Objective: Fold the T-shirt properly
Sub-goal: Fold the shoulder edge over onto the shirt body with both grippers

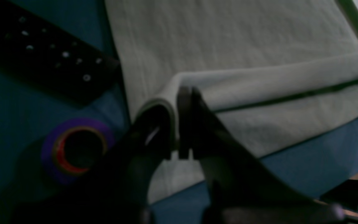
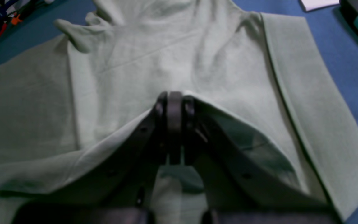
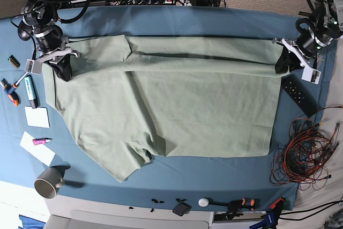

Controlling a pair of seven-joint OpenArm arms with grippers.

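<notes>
On teal cloth, soft creased T-shirt [image 3: 187,105], left gripper [image 1: 180,93] and right gripper [image 2: 174,96] each pinching a folded edge

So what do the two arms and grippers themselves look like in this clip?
Both are dark. The left gripper and right gripper have black fingers with rounded tips. In the base view each wrist carries a pale grey bracket, on the left arm and right arm, with black cables trailing off the upper links.

Left pincer [image 1: 179,123] and right pincer [image 2: 174,124], each lowered at opposite far ends of the counter [image 3: 214,20], jaws closed on a fold of the T-shirt [image 3: 203,105].
</notes>
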